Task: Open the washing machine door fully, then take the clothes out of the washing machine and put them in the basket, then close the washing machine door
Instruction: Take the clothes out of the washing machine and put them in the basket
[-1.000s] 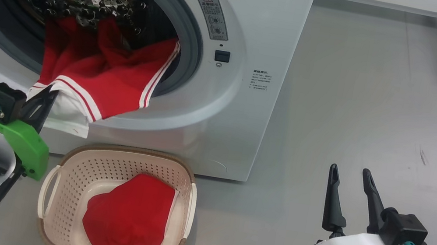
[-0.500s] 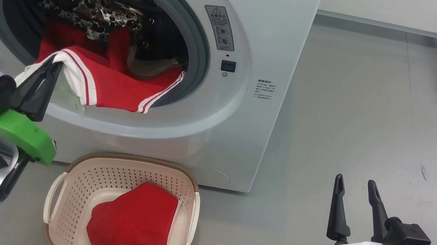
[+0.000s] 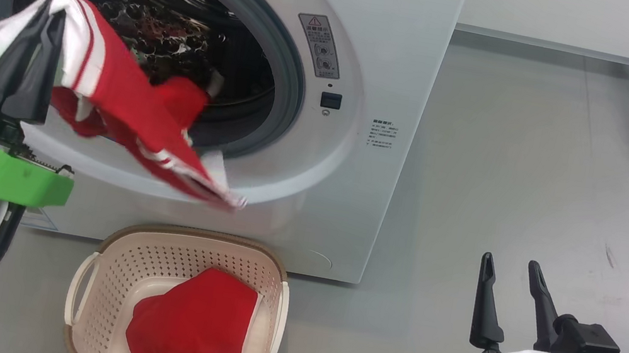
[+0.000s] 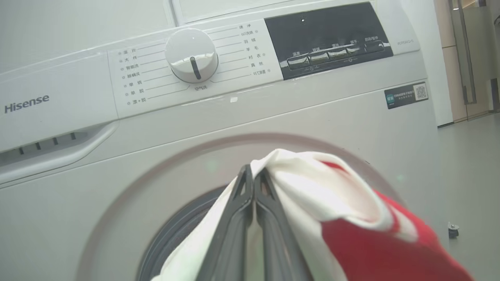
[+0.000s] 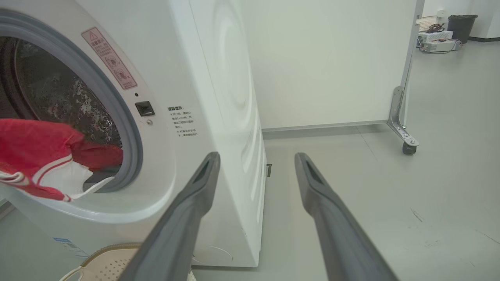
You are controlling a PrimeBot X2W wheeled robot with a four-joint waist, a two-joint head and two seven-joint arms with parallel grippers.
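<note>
Head view: the left claw [image 3: 54, 13] is clamped on the white hem of a red garment [image 3: 128, 107] that hangs across the washer [image 3: 389, 35] mouth, above the basket [image 3: 113, 235], which holds another red piece [image 3: 193, 329]. The right claw [image 3: 510, 261] gapes over the floor [image 3: 518, 140].
Left wrist: its fingers [image 4: 234, 218] are pressed together on white cloth.
Right wrist: its fingers [image 5: 195, 195] are spread wide beside the washer.

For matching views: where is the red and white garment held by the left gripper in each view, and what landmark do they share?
Head view: garment left of centre, hanging from the left gripper.
Left wrist view: garment bottom centre to lower right.
Right wrist view: garment at the left edge, mid-height.
Shared landmark: the grey door gasket.
</note>
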